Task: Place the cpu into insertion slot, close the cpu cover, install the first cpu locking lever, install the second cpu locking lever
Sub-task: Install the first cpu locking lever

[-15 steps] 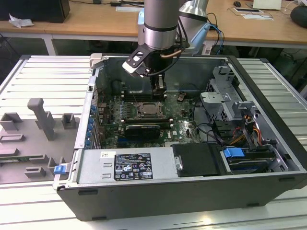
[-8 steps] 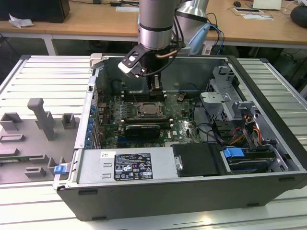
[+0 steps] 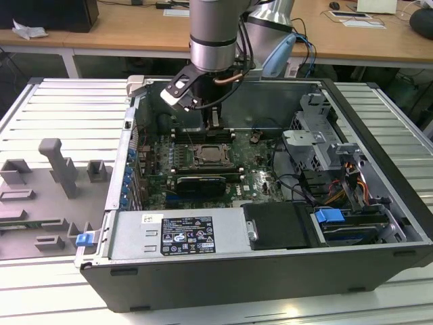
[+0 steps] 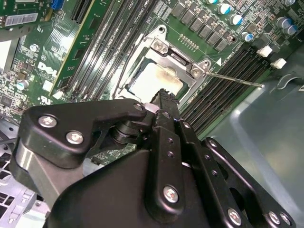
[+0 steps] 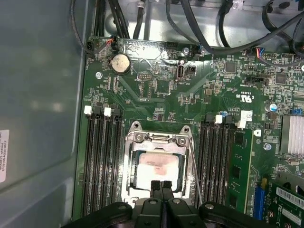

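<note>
Closest to the lens in both wrist views is the black body of the gripper (image 5: 161, 186). Its two fingers are pressed together with nothing between them, and their tips hang just over the near edge of the insertion slot (image 5: 156, 137). Shut that way they make a single narrow point, which suits pushing on thin metal parts better than a spread grip would. The cpu (image 5: 156, 167) already lies flat inside the slot, its pale top with a faint smear showing through the square window of the cpu cover (image 5: 130, 166). The cover appears to be folded down over the chip and lying level with the slot's frame, so the first two steps look done. A thin locking lever (image 4: 235, 79) leaves one corner of the slot and runs out over the memory slots (image 5: 216, 156) beside it, its end free. It looks unlatched, though I cannot tell how high it stands. In the first wrist view the same wire (image 5: 195, 171) runs along one side of the slot, close to the fingertips — likely the reason the arm is held here. In the exterior view the gripper (image 3: 215, 120) hangs straight down into the open computer case (image 3: 270, 284), just above the slot and slightly beyond it, keeping clear of the long black card (image 3: 196, 184) on the slot's near side.
</note>
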`<state>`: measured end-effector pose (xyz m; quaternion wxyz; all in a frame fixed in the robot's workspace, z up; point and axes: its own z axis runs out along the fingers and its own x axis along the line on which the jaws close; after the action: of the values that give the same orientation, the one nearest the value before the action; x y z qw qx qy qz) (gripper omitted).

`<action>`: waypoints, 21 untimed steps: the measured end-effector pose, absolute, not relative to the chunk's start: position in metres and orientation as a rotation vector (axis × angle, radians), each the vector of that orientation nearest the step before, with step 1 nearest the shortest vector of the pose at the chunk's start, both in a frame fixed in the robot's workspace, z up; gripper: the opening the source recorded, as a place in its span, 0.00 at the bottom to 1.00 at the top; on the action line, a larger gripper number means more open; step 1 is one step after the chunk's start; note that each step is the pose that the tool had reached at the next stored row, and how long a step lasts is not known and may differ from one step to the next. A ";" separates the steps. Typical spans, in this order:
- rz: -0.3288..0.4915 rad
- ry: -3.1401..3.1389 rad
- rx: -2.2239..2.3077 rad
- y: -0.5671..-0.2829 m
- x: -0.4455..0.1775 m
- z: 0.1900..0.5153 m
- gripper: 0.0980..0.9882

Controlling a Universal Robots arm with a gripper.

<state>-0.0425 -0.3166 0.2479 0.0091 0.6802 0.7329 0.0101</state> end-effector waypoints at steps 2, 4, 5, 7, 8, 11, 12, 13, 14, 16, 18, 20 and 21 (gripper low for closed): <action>0.031 2.289 2.125 -0.317 -0.043 0.249 0.01; 0.031 2.289 2.125 -0.317 -0.043 0.253 0.01; 0.031 2.289 2.125 -0.317 -0.043 0.255 0.01; 0.032 2.289 2.125 -0.317 -0.043 0.259 0.01; 0.031 2.289 2.125 -0.317 -0.043 0.261 0.01; 0.031 2.289 2.125 -0.317 -0.043 0.267 0.01; 0.031 2.289 2.125 -0.317 -0.043 0.270 0.01; 0.031 2.289 2.125 -0.317 -0.043 0.272 0.01; 0.031 2.289 2.125 -0.317 -0.043 0.274 0.01; 0.031 2.289 2.124 -0.317 -0.043 0.279 0.01; 0.031 2.289 2.124 -0.317 -0.043 0.283 0.01; 0.032 2.299 2.113 -0.317 -0.043 0.285 0.01; 0.032 2.309 2.102 -0.317 -0.043 0.285 0.01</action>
<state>-0.0425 -0.3165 0.2848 0.0093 0.6732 0.7394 0.0103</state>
